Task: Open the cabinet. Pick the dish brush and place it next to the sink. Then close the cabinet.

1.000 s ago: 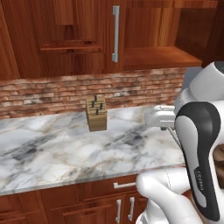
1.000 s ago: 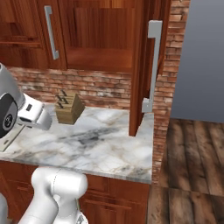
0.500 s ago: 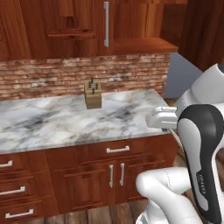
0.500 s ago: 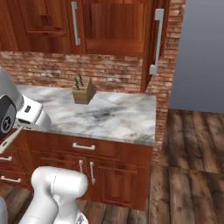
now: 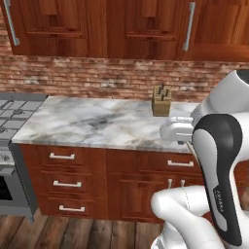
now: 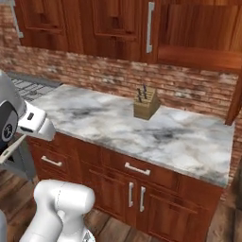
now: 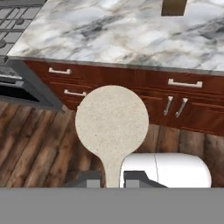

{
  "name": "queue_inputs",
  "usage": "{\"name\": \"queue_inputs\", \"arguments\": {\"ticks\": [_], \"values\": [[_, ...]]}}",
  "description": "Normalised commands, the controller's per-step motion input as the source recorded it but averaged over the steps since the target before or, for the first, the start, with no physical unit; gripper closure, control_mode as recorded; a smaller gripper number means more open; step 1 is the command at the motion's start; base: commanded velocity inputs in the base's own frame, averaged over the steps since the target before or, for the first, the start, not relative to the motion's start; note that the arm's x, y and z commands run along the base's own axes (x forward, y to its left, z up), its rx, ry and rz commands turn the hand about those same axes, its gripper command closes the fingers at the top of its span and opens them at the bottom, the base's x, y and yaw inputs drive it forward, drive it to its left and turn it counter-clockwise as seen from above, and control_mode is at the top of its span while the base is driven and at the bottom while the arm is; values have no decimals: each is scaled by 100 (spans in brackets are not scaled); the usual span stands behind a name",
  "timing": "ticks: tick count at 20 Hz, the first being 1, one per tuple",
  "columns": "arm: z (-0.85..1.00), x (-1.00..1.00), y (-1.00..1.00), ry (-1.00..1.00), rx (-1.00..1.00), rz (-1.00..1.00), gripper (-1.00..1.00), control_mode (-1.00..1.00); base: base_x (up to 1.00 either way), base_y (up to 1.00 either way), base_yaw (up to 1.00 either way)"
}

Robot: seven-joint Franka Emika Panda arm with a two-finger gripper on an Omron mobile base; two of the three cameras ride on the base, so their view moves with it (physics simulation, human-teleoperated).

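Observation:
The dish brush (image 7: pixel 112 120) has a round, speckled beige head, and its thin handle runs down between my gripper's (image 7: pixel 113 178) two dark fingertips, which are shut on it. It hangs over the wooden floor in front of the lower drawers. In the right base view the hand (image 6: pixel 36 124) is at the left edge, with the beige handle (image 6: pixel 11 143) slanting below it. The cabinet (image 6: pixel 198 33) stands open at the upper right, its shelf bare and one door (image 6: pixel 235 101) swung out; its other door carries a long silver handle (image 6: pixel 150 27). The sink is out of view.
A wooden knife block (image 5: pixel 161 100) stands on the marble counter (image 5: pixel 92 121) near the brick wall. A stove (image 5: pixel 13 108) adjoins the counter's left end. Drawers and doors with short silver handles (image 5: pixel 62 156) run below. The wood floor (image 7: pixel 39 144) lies before them.
The whole picture has shifted: the base has driven back and turned to the left, bringing the stove into view. The brush stays in the shut gripper.

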Motion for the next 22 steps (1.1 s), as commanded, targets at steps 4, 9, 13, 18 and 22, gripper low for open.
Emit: {"name": "queue_inputs", "arguments": {"ticks": [4,9,13,18,22], "values": [[0,0,0,0,0,0,100,100,0,59,58],[0,0,0,0,0,0,100,100,0,71,57],[0,0,0,0,0,0,100,100,0,53,56],[0,0,0,0,0,0,100,100,0,47,56],[0,0,0,0,0,0,100,100,23,44,55]]}}
